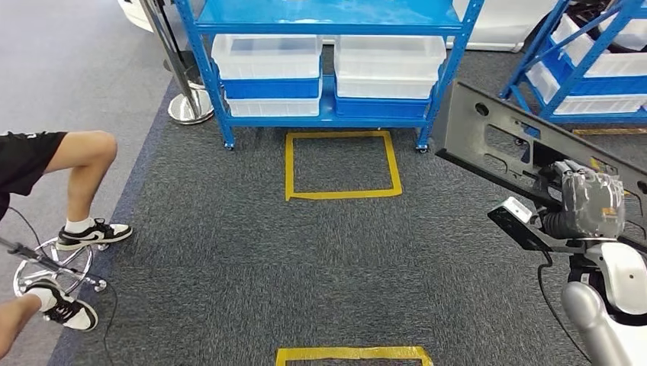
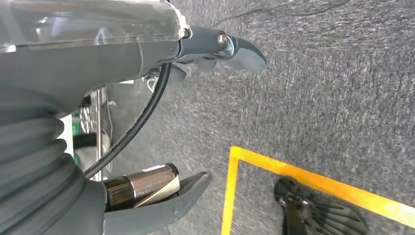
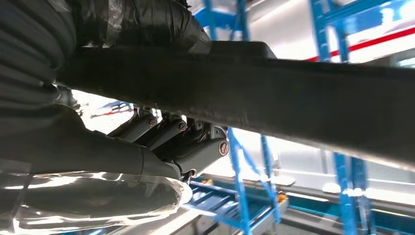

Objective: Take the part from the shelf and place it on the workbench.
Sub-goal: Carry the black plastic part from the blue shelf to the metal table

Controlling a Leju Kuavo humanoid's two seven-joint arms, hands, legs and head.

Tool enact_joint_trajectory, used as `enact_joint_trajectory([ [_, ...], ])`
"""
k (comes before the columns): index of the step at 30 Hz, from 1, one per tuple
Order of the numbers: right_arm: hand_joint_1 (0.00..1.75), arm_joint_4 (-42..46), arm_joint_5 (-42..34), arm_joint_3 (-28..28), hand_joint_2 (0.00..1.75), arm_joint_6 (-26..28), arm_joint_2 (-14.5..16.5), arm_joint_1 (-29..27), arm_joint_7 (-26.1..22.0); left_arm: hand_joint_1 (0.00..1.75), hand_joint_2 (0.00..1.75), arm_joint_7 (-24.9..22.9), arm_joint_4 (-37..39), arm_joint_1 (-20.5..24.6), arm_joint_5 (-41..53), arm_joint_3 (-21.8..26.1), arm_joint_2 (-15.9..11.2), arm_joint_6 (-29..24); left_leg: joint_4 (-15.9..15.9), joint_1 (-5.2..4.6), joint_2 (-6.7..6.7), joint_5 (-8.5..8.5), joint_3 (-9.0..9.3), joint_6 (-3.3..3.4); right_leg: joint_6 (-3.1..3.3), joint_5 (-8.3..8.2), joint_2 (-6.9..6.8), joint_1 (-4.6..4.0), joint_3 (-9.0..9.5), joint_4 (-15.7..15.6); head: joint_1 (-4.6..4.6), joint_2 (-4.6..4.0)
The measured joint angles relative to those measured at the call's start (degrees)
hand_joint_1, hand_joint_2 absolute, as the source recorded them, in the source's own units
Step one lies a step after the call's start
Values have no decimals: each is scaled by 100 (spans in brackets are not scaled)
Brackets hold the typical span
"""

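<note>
A long dark grey flat part (image 1: 496,141) with cut-out holes juts up and to the left at the right side of the head view. My right hand (image 1: 591,202) grips it around the middle. In the right wrist view the same part (image 3: 274,98) runs across as a dark bar, and the fingers (image 3: 195,147) curl against its underside. My left hand (image 2: 161,122) hangs above the grey carpet with its thumb and fingers apart and nothing between them.
A blue shelf (image 1: 328,15) with clear and blue bins (image 1: 267,72) stands ahead, with a second blue rack (image 1: 587,69) at the right. Yellow tape squares (image 1: 342,164) mark the carpet. A seated person's legs (image 1: 72,198) and a stool base (image 1: 53,267) are at the left.
</note>
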State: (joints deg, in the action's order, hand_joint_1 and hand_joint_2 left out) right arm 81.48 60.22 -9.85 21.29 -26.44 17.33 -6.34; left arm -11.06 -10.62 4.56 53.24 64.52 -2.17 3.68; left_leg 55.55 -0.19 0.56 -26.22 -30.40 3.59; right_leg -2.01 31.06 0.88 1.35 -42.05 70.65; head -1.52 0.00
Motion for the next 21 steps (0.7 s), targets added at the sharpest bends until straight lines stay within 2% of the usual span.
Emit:
enact_joint_trajectory([
  [1, 175, 3, 0, 1, 175, -2, -3, -17, 0, 0, 175, 0, 0, -7, 0, 0, 1, 2, 15, -7, 69, 13, -39, 2, -18, 111, -24, 3, -92, 284, 2, 0],
  [2, 175, 3, 0, 1, 175, -4, -4, -35, 0, 0, 175, 0, 0, -10, 0, 0, 1, 4, 40, -11, 136, 23, -79, 2, -35, 121, -43, 8, -87, 378, 2, 0],
  [3, 175, 3, 0, 2, 175, -5, -9, -46, 0, 0, 175, 0, 0, -10, 0, 0, 2, 7, 78, -12, 198, 25, -119, -4, -46, 25, -76, 13, 51, 221, 2, 0],
  [4, 175, 4, 0, 4, 175, -7, -18, -48, 0, 0, 175, 0, 0, -7, 0, 0, 3, 12, 130, -13, 257, 18, -158, -19, -51, -126, -153, 16, 296, -133, 2, 0],
  [6, 175, 10, 0, 12, 175, -6, -38, -36, 1, 0, 175, 0, 0, -1, 1, 0, 7, 20, 256, -37, 358, -23, -224, -72, -11, -305, -400, -11, 750, -862, 1, 0],
  [7, 175, 16, 0, 16, 175, -6, -45, -32, 2, 0, 175, 0, 0, 3, 1, 0, 9, 22, 306, -51, 401, -43, -243, -102, 22, -328, -474, -29, 854, -1049, -1, 0],
  [8, 175, 25, 0, 19, 175, -6, -51, -31, 3, 0, 175, 0, 0, 4, 2, 0, 10, 23, 332, -64, 447, -55, -252, -128, 59, -316, -490, -48, 865, -1098, -2, 0],
  [10, 175, 35, 0, 23, 175, -7, -65, -35, 4, 0, 175, 0, 0, 9, 2, 0, 10, 23, 343, -72, 535, -62, -256, -172, 123, -368, -367, -36, 831, -1101, -3, 0],
  [11, 175, 39, -1, 27, 175, -7, -73, -35, 4, 0, 175, 0, 0, 10, 2, 0, 10, 23, 384, -63, 493, -108, -273, -206, 159, -400, -313, -18, 818, -1117, -3, 0],
  [12, 175, 44, -7, 30, 175, -7, -77, -34, 5, 0, 175, 0, 0, 10, 2, 0, 9, 23, 506, -49, 396, -215, -322, -242, 196, -433, -258, 4, 801, -1137, -5, 0],
  [13, 175, 52, -18, 32, 175, -8, -80, -34, 7, 0, 175, 0, 0, 6, 2, 0, 9, 23, 730, -28, 267, -386, -415, -280, 226, -464, -206, 24, 783, -1152, -8, 0],
  [14, 175, 63, -37, 33, 175, -10, -81, -34, 8, 0, 175, 0, 0, -1, 2, 0, 9, 23, 1050, -2, 128, -596, -540, -313, 243, -485, -151, 26, 755, -1154, -9, 0],
  [15, 175, 76, -60, 35, 175, -15, -82, -38, 10, 0, 175, 0, 0, -11, 2, 0, 9, 23, 1410, 18, 56, -788, -686, -336, 249, -504, -91, 28, 727, -1151, -11, 0],
  [16, 175, 87, -79, 38, 175, -21, -83, -46, 11, 0, 175, -1, 0, -20, 2, 0, 10, 23, 1702, 36, 23, -903, -800, -355, 245, -522, -23, 30, 700, -1147, -11, 0],
  [17, 175, 96, -94, 45, 175, -27, -84, -56, 13, 0, 175, -1, 0, -25, 2, 0, 12, 23, 1834, 52, 7, -910, -839, -367, 236, -537, 48, 33, 679, -1140, -11, 0],
  [18, 175, 108, -104, 56, 175, -32, -91, -69, 15, 0, 175, -2, 0, -28, 2, 0, 14, 23, 1751, 67, -7, -806, -777, -372, 224, -548, 118, 39, 662, -1130, -11, 0],
  [19, 175, 124, -114, 71, 175, -36, -104, -81, 17, 0, 175, -2, 0, -28, 2, 0, 15, 23, 1465, 82, -41, -620, -618, -371, 211, -556, 186, 47, 653, -1118, -11, 0],
  [21, 175, 181, -138, 116, 175, -42, -144, -99, 26, 0, 175, -3, 0, -29, 2, 0, 15, 23, 721, 110, -281, -316, -246, -356, 167, -573, 309, 59, 625, -1093, -10, 0],
])
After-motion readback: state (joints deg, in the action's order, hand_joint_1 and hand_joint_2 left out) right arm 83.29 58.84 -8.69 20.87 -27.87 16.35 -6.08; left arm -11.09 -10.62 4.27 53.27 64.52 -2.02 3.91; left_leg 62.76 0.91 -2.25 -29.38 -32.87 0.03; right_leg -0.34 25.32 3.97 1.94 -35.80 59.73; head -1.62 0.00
